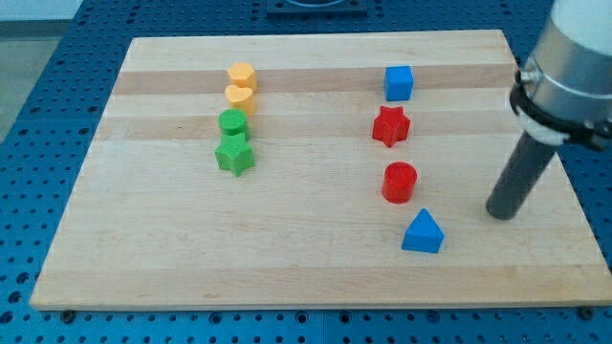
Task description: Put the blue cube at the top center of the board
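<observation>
The blue cube [399, 82] sits on the wooden board [306, 258] near the view's top, right of centre. My tip [499, 214] rests on the board at the view's right, well below and to the right of the blue cube, and right of the red cylinder [400, 182]. The tip touches no block.
A red star [390, 125] lies just below the blue cube. A blue triangular block [423, 232] lies at the lower right, left of the tip. At the left centre a column holds two yellow blocks [241, 84], a green cylinder [232, 122] and a green star [234, 154].
</observation>
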